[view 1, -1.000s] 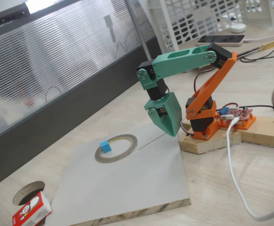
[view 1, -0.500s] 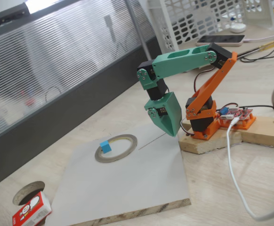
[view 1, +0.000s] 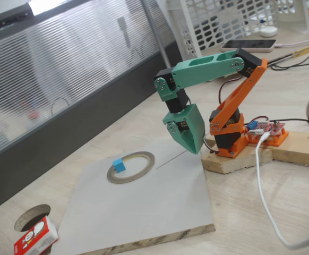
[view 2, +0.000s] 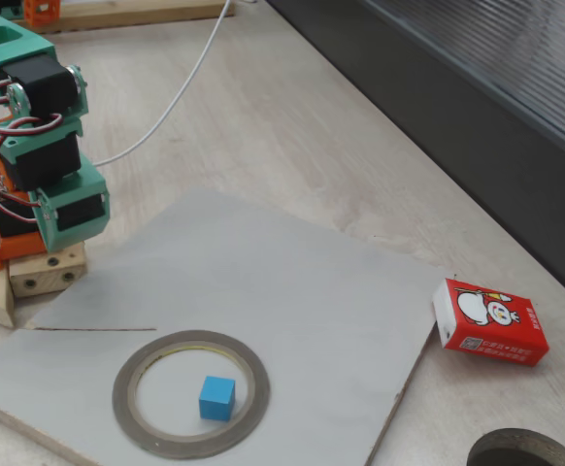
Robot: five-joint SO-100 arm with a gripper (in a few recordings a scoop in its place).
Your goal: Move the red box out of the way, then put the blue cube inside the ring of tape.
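The blue cube (view 1: 119, 165) (view 2: 216, 398) rests on the board inside the ring of tape (view 1: 129, 180) (view 2: 258, 388), toward one side of its hollow centre. The red box (view 1: 35, 239) (view 2: 489, 321) lies flat on the table, just off the board's edge and beside a round hole. My green gripper (view 1: 192, 151) hangs tip-down above the board's far corner, close to the arm's base. Its jaws are together with nothing between them. It is well clear of the ring and the cube.
The grey board (view 1: 144, 212) (view 2: 292, 282) lies on a wooden table. A round hole (view 1: 29, 215) (view 2: 525, 451) is cut in the table by the red box. The arm's wooden base block (view 1: 239, 159) and a white cable (view 1: 263, 191) lie to the right.
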